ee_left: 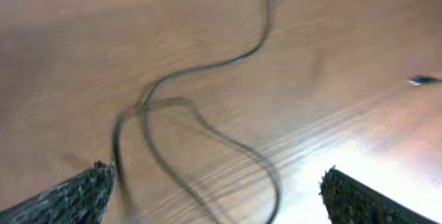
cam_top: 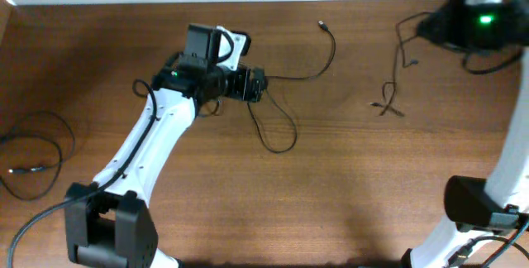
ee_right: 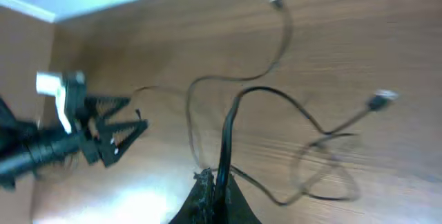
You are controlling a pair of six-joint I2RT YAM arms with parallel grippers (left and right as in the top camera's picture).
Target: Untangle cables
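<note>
One thin black cable (cam_top: 295, 132) lies in a loose loop mid-table, its plug end (cam_top: 321, 26) toward the back. My left gripper (cam_top: 258, 86) is over it, raised and open. In the left wrist view the cable (ee_left: 207, 67) curves on the wood between the wide-apart fingers (ee_left: 221, 203). My right gripper (cam_top: 430, 26) is raised at the back right and shut on a second black cable (ee_right: 224, 141), which hangs down to crossed ends (cam_top: 387, 107) on the table. Its plug (ee_right: 381, 99) shows in the right wrist view. A third cable (cam_top: 59, 131) lies at the far left.
The brown wooden table (cam_top: 372, 193) has a pale wall along its back edge. The left arm's white body (cam_top: 140, 152) runs diagonally from the front left. The right arm's base (cam_top: 471, 206) stands at the front right. A small plug (ee_left: 423, 80) lies to the right in the left wrist view.
</note>
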